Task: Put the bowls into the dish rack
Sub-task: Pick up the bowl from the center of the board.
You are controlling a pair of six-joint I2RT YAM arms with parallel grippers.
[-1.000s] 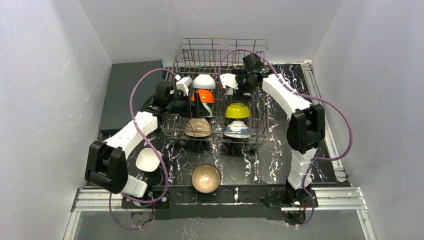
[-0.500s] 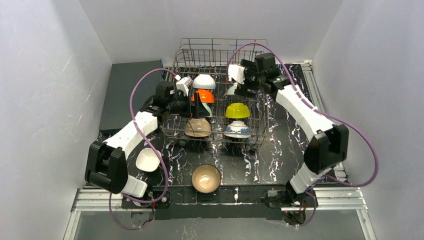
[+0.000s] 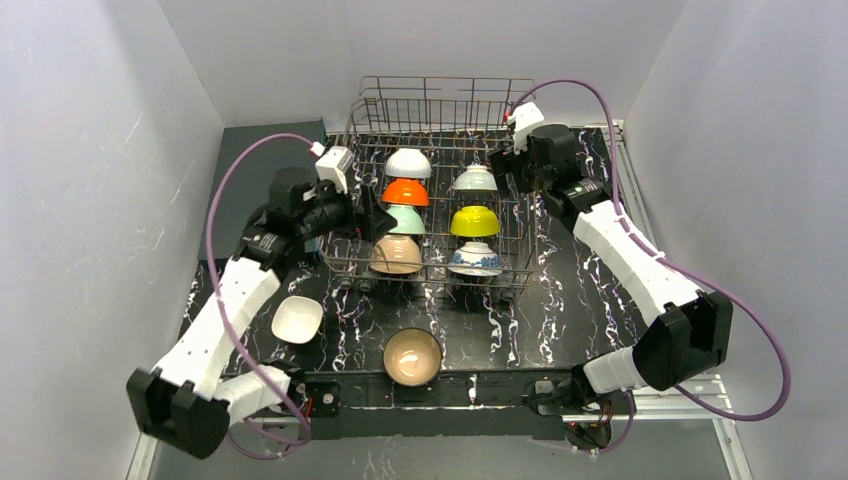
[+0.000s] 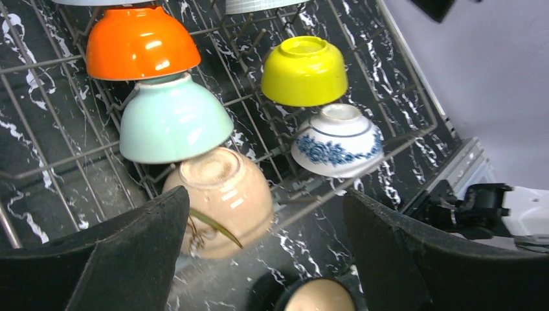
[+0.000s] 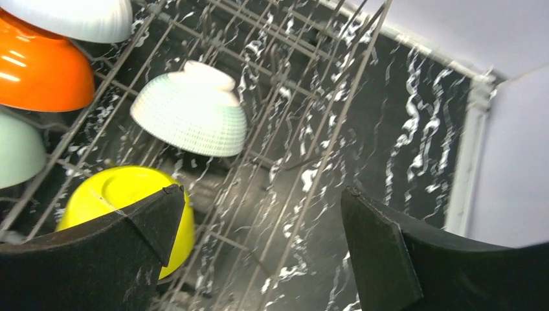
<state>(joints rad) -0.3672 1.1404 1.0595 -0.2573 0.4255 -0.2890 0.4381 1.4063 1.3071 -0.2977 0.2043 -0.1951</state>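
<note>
Both arms have been drawn back from the dish rack (image 3: 440, 100): the left gripper (image 4: 264, 197) is held by its left rim and the right gripper (image 5: 260, 192) by its right rim, each spread wide with nothing held. Seven bowls (image 3: 406, 190) are racked upside down, a pale ribbed bowl (image 3: 475, 178) at back right. Left on the table (image 3: 560, 300) are a white bowl (image 3: 297, 319) and a tan bowl (image 3: 412, 357).
</note>
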